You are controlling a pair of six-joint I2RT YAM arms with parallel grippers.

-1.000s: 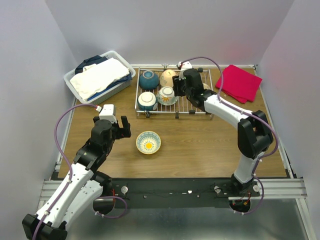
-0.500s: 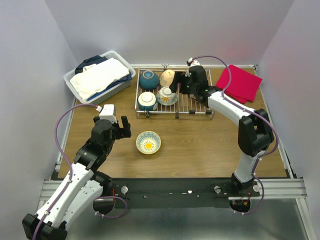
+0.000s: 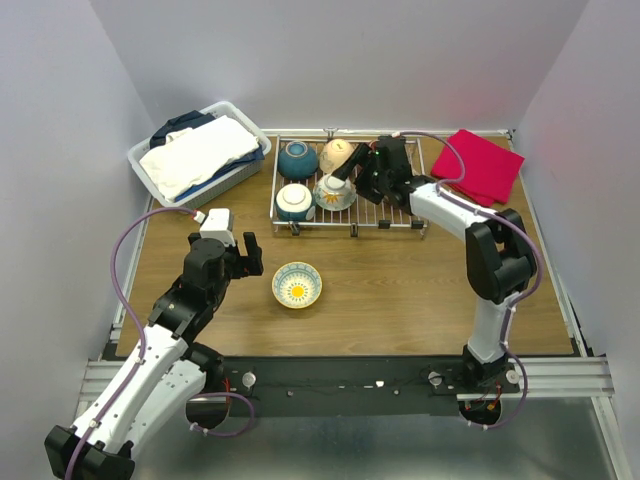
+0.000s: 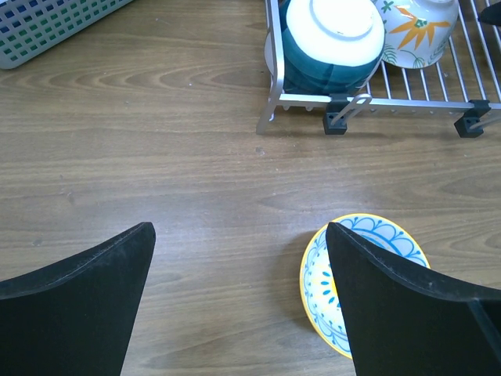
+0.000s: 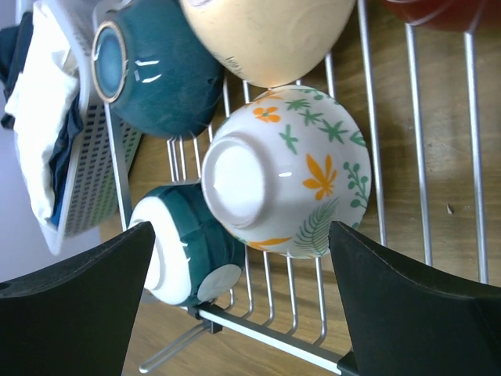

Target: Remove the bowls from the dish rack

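The dish rack [image 3: 398, 212] is located at the rear of the table [image 3: 400, 290], between a white laundry basket [image 3: 243, 172] on the left and a red cloth [image 3: 480, 165] on the right. In the rack's left half four bowls are recorded: a teal bowl [image 5: 160, 66] inverted, a cream bowl [image 5: 266, 35] just beside it, a teal bowl with a white foot [image 4: 333, 39] inverted at the front corner, and a floral bowl [image 5: 286, 172] inverted next to it. The edge of a dark red bowl [image 5: 446, 9] is noted at the margin of the right wrist view. One blue-and-yellow patterned bowl [image 3: 297, 285] is set upright on the table, well apart from the rack. The right gripper [image 3: 347, 170] is positioned over the floral bowl with its fingers spread wide — one on either side, and no contact with the bowl is seen. The left gripper [image 4: 239, 229] is held above bare wood just beside the patterned bowl, its fingers likewise parted and nothing held between them.
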